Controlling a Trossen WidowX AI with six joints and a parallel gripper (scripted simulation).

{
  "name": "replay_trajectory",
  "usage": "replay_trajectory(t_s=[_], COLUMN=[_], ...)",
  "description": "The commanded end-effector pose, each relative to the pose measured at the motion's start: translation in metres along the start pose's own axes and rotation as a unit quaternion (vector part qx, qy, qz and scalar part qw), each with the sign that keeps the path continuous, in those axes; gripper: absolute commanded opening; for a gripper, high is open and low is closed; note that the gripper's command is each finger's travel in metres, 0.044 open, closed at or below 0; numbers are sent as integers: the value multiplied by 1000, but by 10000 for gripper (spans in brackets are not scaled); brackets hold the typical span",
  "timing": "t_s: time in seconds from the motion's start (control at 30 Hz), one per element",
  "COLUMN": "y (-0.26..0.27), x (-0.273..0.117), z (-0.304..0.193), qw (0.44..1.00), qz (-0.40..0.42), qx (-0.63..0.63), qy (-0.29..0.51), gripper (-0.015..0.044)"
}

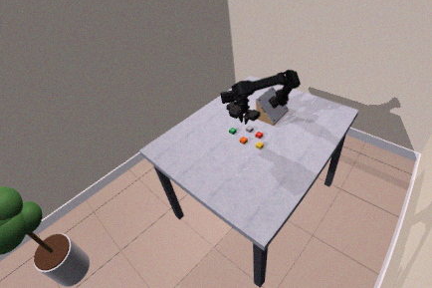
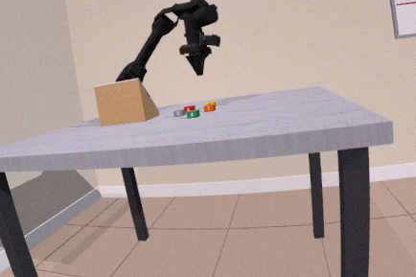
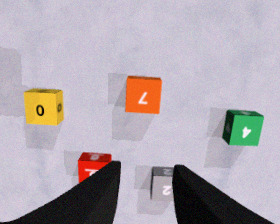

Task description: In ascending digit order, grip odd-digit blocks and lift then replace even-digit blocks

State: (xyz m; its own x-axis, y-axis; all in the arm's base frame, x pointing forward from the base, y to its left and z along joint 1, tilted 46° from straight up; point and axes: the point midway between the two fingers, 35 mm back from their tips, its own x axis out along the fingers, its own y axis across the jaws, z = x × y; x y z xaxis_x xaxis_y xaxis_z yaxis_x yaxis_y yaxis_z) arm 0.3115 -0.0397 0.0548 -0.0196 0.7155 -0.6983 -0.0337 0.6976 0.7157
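Note:
My gripper is partly open and empty, high above the table. The yellow block shows 0. The grey block shows 2; the right finger covers its edge in the wrist view. The green block shows 4. The orange block shows 7. The red block has its top digit mostly hidden by the left finger. All five rest on the table.
A wedge-shaped box with a grey sloping panel stands beside the arm's base, behind the blocks in the top view. The grey table carries the blocks and this box. A potted plant stands on the floor.

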Motion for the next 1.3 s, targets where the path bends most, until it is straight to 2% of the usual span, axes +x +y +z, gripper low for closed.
replay_trajectory(t_s=[0.0,0.13,0.3,1.17,1.27], y=[-1,0,0,1,1], x=[10,70,80,116,116], z=[7,8,7,7,7], qw=[1000,1000,1000,1000,1000], qz=[-1,0,1,2,2], qx=[-3,-3,-3,-3,-3], qy=[-3,-4,-4,-4,-4], gripper=[173,277,400,400,321])
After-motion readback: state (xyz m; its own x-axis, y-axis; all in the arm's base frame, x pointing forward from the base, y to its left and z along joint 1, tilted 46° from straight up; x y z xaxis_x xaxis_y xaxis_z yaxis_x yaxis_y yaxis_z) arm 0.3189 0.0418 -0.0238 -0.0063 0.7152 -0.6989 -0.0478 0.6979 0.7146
